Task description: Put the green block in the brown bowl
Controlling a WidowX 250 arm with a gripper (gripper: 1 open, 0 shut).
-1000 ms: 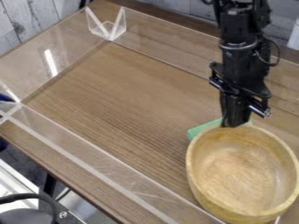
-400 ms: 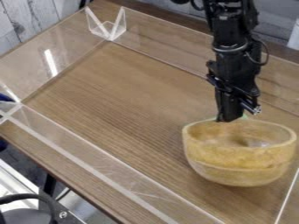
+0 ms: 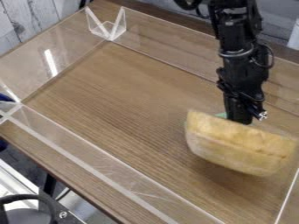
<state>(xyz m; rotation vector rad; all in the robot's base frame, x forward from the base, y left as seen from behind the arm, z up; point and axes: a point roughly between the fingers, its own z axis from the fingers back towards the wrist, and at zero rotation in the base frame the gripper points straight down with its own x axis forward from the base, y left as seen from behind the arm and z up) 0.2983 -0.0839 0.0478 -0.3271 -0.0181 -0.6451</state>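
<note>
I see the gripper [image 3: 246,115] in the right half of the frame, pointing steeply down, fingers pinched fully together. Nothing visible between them, so I can't say they're holding anything.

The fingertips sit right at the far rim of the brown bowl [image 3: 239,144]; I can't tell whether they touch it. The bowl is tipped hard: near edge raised toward the camera, and I'm looking mostly at its outer wall, not into it. It looks motion-blurred. It's in the lower right of the frame, on the table [image 3: 117,105].

The green block [image 3: 219,114]: only a thin green sliver shows, just left of the fingertips at the bowl's upper left edge. It looks to be lying on the table outside the bowl, mostly hidden behind the tilted rim. I can't tell whether it touches the bowl or the fingers.

A clear acrylic wall [image 3: 70,144] rings the wood-grain table. A small clear plastic bracket [image 3: 105,24] stands in the upper left corner, well apart from everything else.
</note>
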